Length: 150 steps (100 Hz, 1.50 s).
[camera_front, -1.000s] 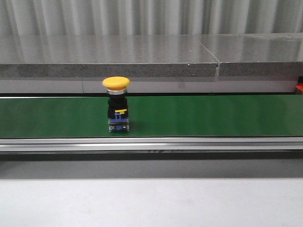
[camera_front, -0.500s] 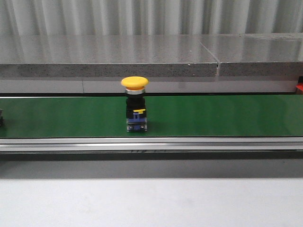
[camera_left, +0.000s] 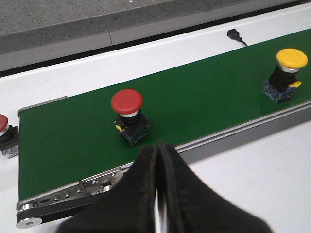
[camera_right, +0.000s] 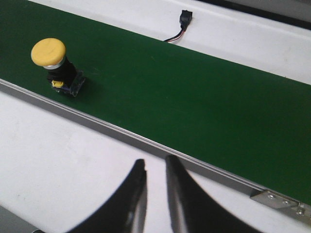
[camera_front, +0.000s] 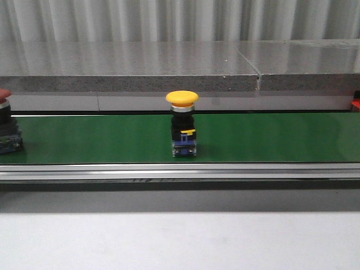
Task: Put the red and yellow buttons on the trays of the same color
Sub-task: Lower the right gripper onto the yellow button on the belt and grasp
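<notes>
Your left gripper [camera_left: 159,194] hangs over the white bench [camera_left: 252,179] on the near side of the belt, fingers [camera_left: 146,189] pressed together, nothing between them.

Green conveyor belt [camera_front: 270,138] runs left to right across the front view, aluminium rail [camera_front: 225,170] along its near edge.

Far left of the belt: one red button [camera_front: 7,126] cut by the front view's edge, upright. The left wrist view shows it whole [camera_left: 128,115], standing on the belt near the rail, red cap up. A second red button [camera_left: 4,133] sits just off the belt's end, mostly out of that frame.

Mid-belt: yellow button [camera_front: 183,122], upright, mushroom cap on a black body with a blue base, well apart from the red ones.

Your right gripper [camera_right: 154,194] hovers over the bench beside the rail, fingers [camera_right: 133,194] parted by a narrow gap, holding nothing. The yellow button lies well away from it.

A small black connector [camera_right: 183,19] with its wire lies on the bench beyond the belt.
</notes>
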### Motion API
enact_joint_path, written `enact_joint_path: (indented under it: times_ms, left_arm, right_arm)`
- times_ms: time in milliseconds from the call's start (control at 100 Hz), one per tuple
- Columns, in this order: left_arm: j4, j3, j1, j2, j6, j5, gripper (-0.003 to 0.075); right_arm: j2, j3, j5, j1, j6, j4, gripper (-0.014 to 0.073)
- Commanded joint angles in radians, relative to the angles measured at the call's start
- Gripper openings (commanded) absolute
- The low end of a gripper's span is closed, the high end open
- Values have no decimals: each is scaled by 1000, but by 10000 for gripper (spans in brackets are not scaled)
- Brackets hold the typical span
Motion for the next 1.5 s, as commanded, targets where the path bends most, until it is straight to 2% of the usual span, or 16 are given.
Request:
enact_joint_path:
  times_ms: [0,20,80,130,500,730,960,1280,1490]
  left_arm:
    - [-24,-27,-10,5,-13,-68,-21]
    - [-24,-27,-10,5,-13,-68,-21]
    - [-24,-27,-10,5,-13,-68,-21]
    - [-24,-27,-10,7,-13,-68,-21]
    - [-24,-27,-10,7,-13,-68,-21]
    - [-24,-27,-10,7,-13,-68,-21]
    - [-24,-27,-10,7,-13,-68,-21]
    - [-24,-27,-10,7,-13,-68,-21]
    - [-24,-27,-10,7,-13,-68,-21]
  right_arm:
    - [52,-72,-40,1,-1,27,398]
    - [65,-82,-33,1,-1,33,463]
    - [97,-113,-11,1,-1,49,560]
    - [124,-138,-3,1,-1,73,591]
    - [314,-320,121,4,-1,102,591]
    - [398,-395,115,71,-2,102,591]
    - [524,-480,168,149,-2,102,591]
    - [714,-572,244,160,-37,102,591]
    - [807,-574,218,148,-44,7,591]
